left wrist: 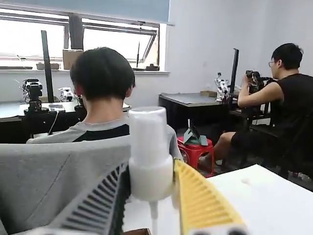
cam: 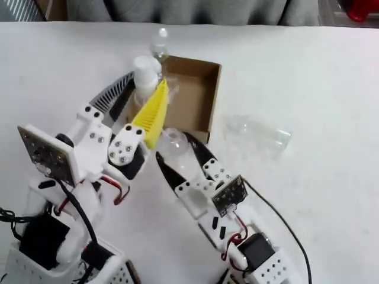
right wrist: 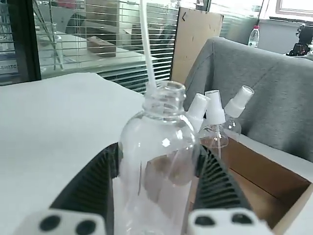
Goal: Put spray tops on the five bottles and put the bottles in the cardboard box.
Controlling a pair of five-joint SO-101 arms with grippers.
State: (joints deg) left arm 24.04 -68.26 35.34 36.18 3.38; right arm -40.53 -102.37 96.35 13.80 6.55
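Item 1. Spray top (left wrist: 146, 142): white plastic with a rounded cap on a wider collar. A thin white tube (right wrist: 145, 44) hangs straight down from it. It is clamped at the collar by the left gripper (left wrist: 150, 169), with the black ribbed finger (left wrist: 98, 205) on one side and the yellow finger (left wrist: 205, 205) on the other, both pressed against it. In the high view it sits above the far left corner of the cardboard box (cam: 198, 71).

Item 2. Open bottle (right wrist: 159, 122): clear, round-shouldered, with a threaded neck and no cap, standing upright. The right gripper (right wrist: 159, 154) holds it at the shoulder, its two black fingers closed against opposite sides of the body. In the high view the bottle stands on the table (cam: 308, 77) just in front of the box. The tube's lower end meets the neck rim (whether it has entered the mouth cannot be told).

Item 3. Capped bottles (right wrist: 215, 105): three white spray heads clustered at the box's left edge. Whether they are inside the box or just outside it cannot be told.

Item 4. Lying bottle (cam: 254, 131): clear, on its side on the table, beside the box and apart from both grippers.
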